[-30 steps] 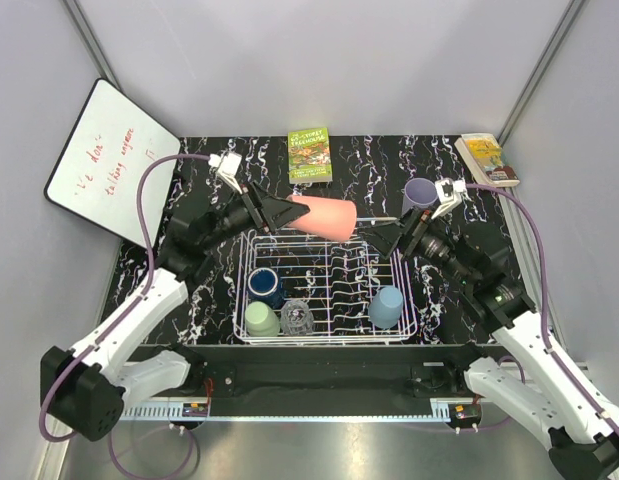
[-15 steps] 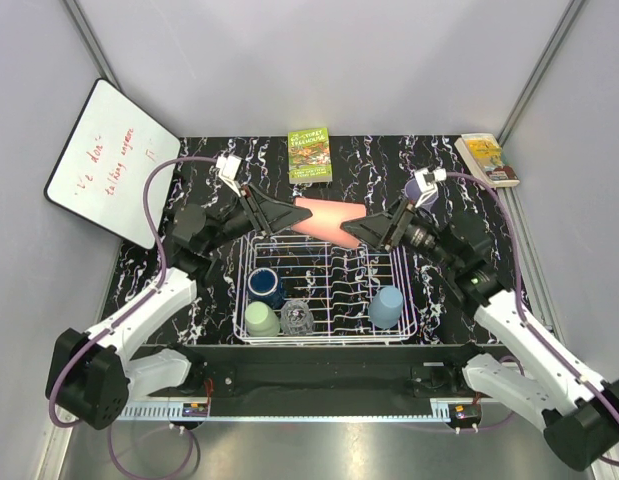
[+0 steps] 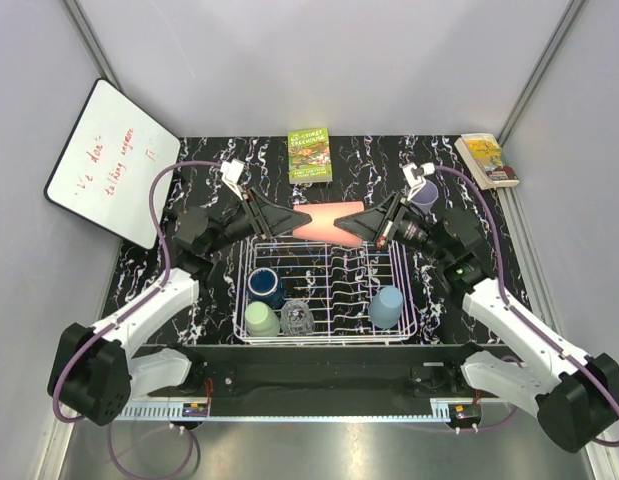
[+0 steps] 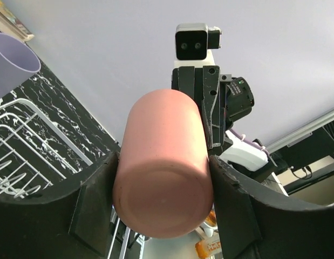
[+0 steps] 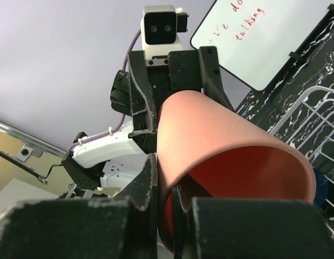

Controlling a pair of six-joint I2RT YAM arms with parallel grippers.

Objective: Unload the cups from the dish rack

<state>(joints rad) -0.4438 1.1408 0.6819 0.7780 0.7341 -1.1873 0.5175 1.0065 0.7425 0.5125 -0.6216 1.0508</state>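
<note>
- Near side of the dish rack [image 3: 334,268]: pale green cup [image 3: 261,320], clear glass [image 3: 297,317], light blue cup [image 3: 386,306]; dark blue cup [image 3: 264,283] just behind the green.
- Above the rack's far edge, the salmon pink cup [image 3: 329,220] lies sideways in mid-air: left gripper [image 3: 301,215] clamped on its closed end, right gripper [image 3: 361,226] pinching its rim, one finger inside.
- Beyond the rack's far right corner: a lavender cup [image 3: 427,194] on the table [image 3: 379,160].
- Risk: one arm pulling before the other lets go could wrench the cup loose and drop it onto the rack.

Bright, even light — faint shadows, mostly sharp
</note>
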